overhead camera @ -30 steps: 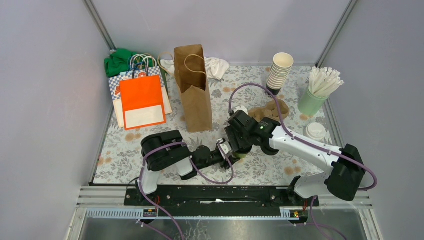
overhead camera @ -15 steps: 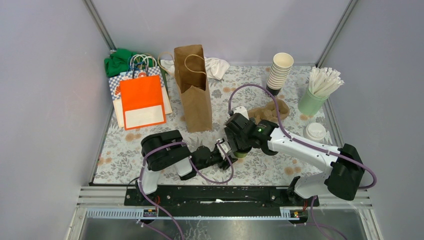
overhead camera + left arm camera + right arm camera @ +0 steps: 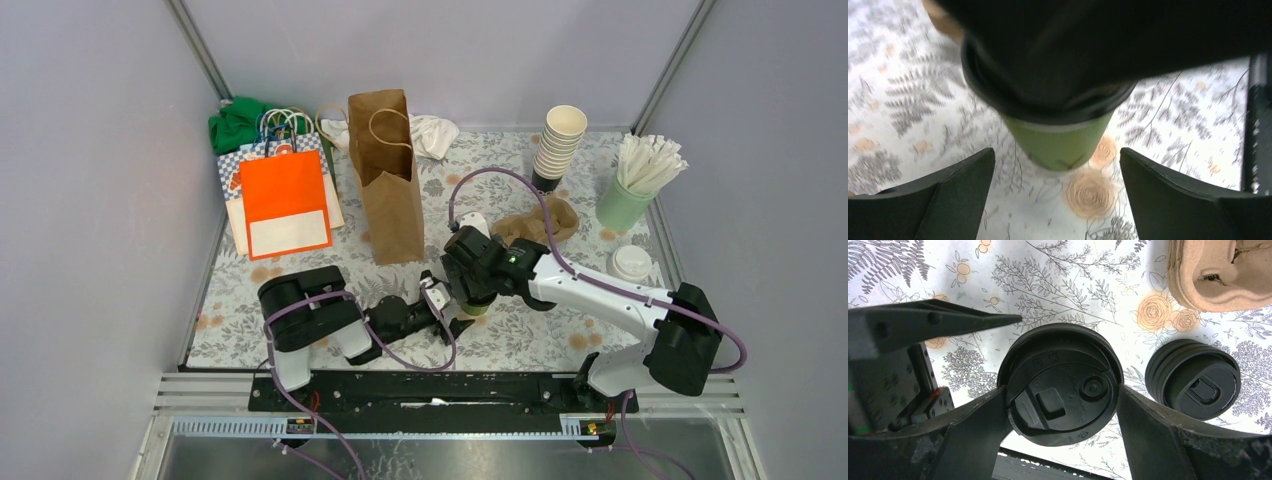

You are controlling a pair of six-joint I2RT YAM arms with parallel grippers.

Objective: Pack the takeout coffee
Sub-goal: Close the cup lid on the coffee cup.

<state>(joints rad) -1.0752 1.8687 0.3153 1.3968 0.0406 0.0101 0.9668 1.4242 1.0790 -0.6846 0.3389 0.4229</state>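
The left hand [image 3: 1057,152] is released, its two dark fingers spread wide at 9 and 3 o'clock of the takeout coffee cup [image 3: 1060,142], clear of its green wall and low over the floral tabletop [image 3: 520,340]. The right hand [image 3: 1063,390] reaches in from above and is clenched on that cup's black lid [image 3: 1048,360], with one finger pressed to the rim on each side. A grip at the lid suits a carry from overhead and spares the soft paper wall. Whether the cup's foot rests on the tabletop or hangs just off it I cannot tell. The cup is thus near the middle front of the tabletop, between the two hands, and I judge that the right arm alone has charge of it.

In the right wrist view a second black lid [image 3: 1193,377] lies at 3 o'clock of the cup, just beside it. Whether a cup sits under that lid is hidden. At 1 o'clock, a little farther off, is the moulded cardboard cup carrier [image 3: 1218,275], the likely seat for the coffee. In the top view the brown paper bag [image 3: 385,180] stands upright farther back at 11 o'clock, probably there to take the loaded carrier
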